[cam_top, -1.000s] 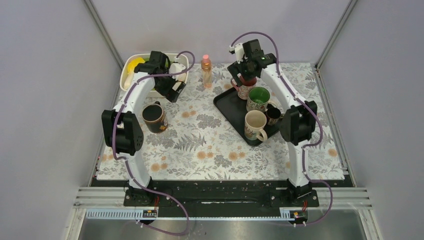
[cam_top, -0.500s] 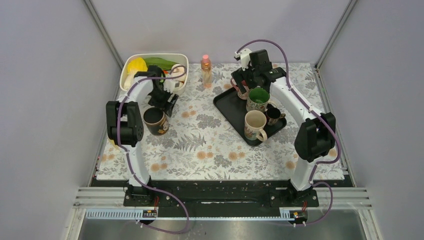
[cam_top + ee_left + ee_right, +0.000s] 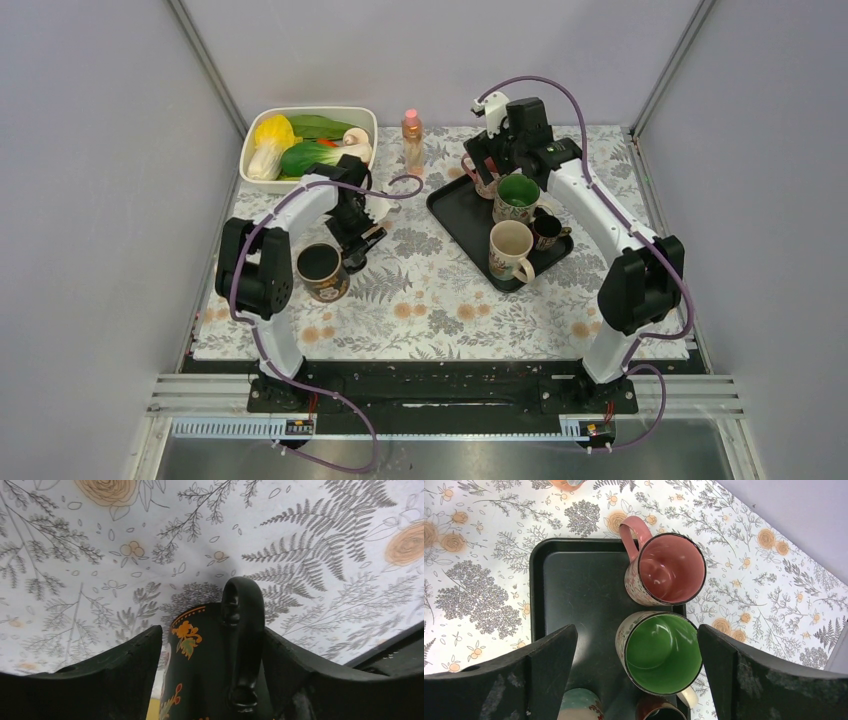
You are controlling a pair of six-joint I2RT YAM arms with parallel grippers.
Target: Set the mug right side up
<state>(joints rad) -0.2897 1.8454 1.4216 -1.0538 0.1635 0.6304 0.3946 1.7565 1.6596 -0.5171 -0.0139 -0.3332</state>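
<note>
A black mug with orange flowers [image 3: 322, 272] is at the left of the flowered cloth, its dark mouth facing up. My left gripper [image 3: 352, 240] is closing on it. In the left wrist view the mug's body [image 3: 200, 675] and handle [image 3: 242, 630] fill the space between my fingers, low over the cloth. I cannot tell if it touches the cloth. My right gripper [image 3: 492, 162] hangs open and empty above the black tray [image 3: 452, 210], over a pink mug [image 3: 671, 570] and a green-lined mug [image 3: 664, 652], both mouth up.
The tray also holds a cream mug [image 3: 510, 250] and a small dark mug [image 3: 546, 230]. A white tub [image 3: 310, 109] of vegetables stands at the back left, and an orange bottle [image 3: 412, 140] stands beside it. Grey walls and frame posts close in the sides.
My left arm swung from the tub toward the near side, and the black mug moved nearer and slightly right with it. My right gripper drew back a little from the pink mug.
</note>
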